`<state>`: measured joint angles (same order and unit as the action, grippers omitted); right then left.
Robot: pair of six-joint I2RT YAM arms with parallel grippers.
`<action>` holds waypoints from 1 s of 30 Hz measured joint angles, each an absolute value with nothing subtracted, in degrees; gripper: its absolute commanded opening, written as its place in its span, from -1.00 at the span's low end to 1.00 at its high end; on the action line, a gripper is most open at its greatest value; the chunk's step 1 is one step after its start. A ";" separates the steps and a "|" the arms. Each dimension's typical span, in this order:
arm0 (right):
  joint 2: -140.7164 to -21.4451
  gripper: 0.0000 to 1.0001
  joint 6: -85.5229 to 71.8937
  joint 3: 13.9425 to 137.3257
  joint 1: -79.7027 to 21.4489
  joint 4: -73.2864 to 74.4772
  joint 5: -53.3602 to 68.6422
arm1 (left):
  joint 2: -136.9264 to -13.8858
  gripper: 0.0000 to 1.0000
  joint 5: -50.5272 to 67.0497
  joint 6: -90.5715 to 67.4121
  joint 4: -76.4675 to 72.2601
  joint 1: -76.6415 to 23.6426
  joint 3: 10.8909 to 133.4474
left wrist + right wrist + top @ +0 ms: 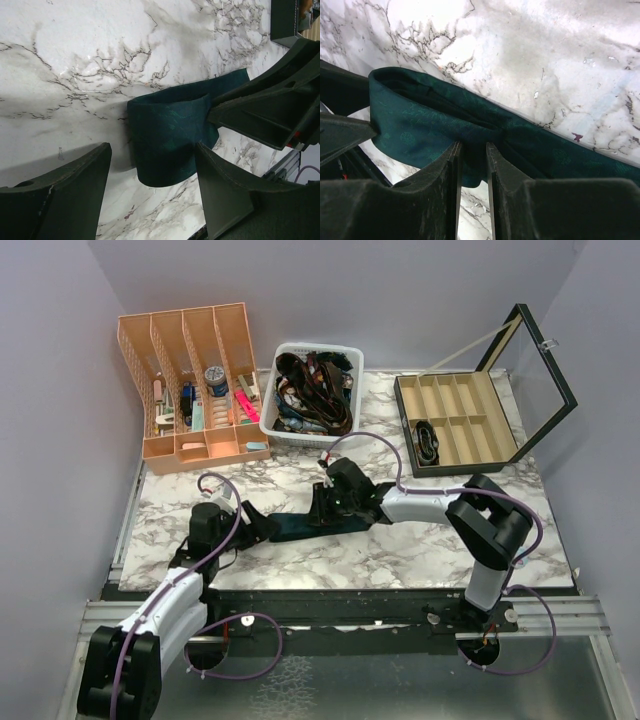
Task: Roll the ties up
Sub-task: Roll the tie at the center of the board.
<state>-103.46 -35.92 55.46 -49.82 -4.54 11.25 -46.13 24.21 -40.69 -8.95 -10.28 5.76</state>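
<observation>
The dark teal tie [305, 524] lies flat in the middle of the marble table [400, 550], a bit nearer the near edge. One end is folded over into a small loop. The right gripper [472, 150] has its fingers close together and pinches the cloth just behind that loop. The left gripper [152, 150] is wide, one finger on each side of the folded end, and holds nothing. I think the roll is only just begun. To do it well, turn the loop over slowly with the edges lined up, so the roll comes out straight. One gripper should hold the roll tight while the other lets go, or it may spring open. More ties [312, 390] wait in the white basket [300, 436] at the far edge, and a black box [480, 435] sits near the far right corner. No words or labels can be read.
</observation>
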 measured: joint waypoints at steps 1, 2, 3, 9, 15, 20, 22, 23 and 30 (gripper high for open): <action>-103.61 -0.41 -35.90 55.61 -49.74 -4.54 11.18 | -46.19 0.39 24.25 -40.69 -8.97 -10.37 5.76; -103.77 -0.41 -35.88 55.75 -49.71 -4.49 11.16 | -46.26 0.39 24.38 -40.69 -9.08 -10.46 5.76; -103.92 -0.41 -35.88 55.88 -49.50 -4.45 11.14 | -46.41 0.40 24.75 -40.69 -9.39 -10.59 5.76; -104.31 -0.41 -35.83 55.96 -49.06 -4.56 11.18 | -47.22 0.42 26.68 -40.71 -11.79 -11.11 5.76; -104.31 -0.42 -35.83 55.96 -49.01 -4.60 11.16 | -49.80 0.43 27.05 -40.88 -12.93 -11.44 5.76; -104.31 -0.42 -35.83 55.61 -49.01 -5.19 11.18 | -54.59 0.43 27.27 -41.82 -15.18 -11.62 6.76; -104.31 -0.43 -35.83 55.27 -49.01 -5.80 11.20 | -56.95 0.41 27.51 -42.13 -15.90 -11.77 7.81; -104.31 -0.43 -35.83 55.16 -48.99 -6.02 11.20 | -57.95 0.38 27.64 -42.22 -16.27 -11.77 8.27; -104.29 -0.45 -35.86 54.22 -49.01 -7.79 11.25 | -62.98 0.24 28.05 -42.83 -18.26 -11.92 9.85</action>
